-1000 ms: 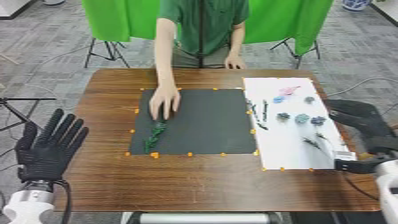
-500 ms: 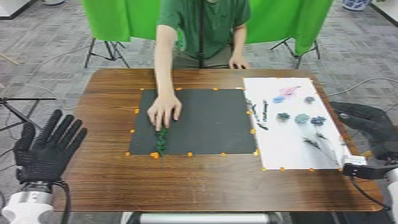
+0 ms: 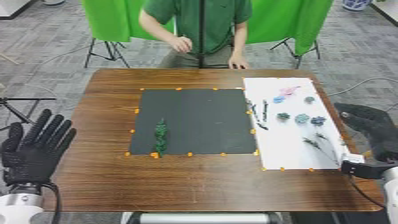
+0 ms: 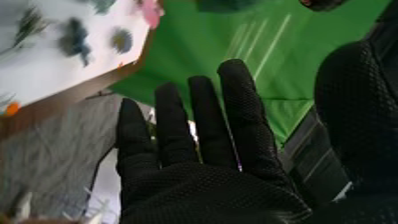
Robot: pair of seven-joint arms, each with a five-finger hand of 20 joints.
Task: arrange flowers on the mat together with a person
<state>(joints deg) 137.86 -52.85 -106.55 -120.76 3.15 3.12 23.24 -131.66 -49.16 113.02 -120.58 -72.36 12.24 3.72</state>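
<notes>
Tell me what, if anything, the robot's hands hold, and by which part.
Nothing is held: the left hand is open and empty, and so is the right hand, its fingers straight. The green sprig lies on the dark mat, untouched.

A green cloth (image 3: 115, 20) hangs at 12 o'clock beyond the brown worktop (image 3: 178, 187) in the head view, flanked by tripods (image 3: 91, 50) at 11 and 1. Blue-and-white pots (image 3: 357, 4) sit farther out at 11 and 1; a black stand (image 3: 18, 99) rises at 9, and a pale cable (image 3: 355, 85) crosses grey flooring (image 3: 53, 55) at 2.
</notes>
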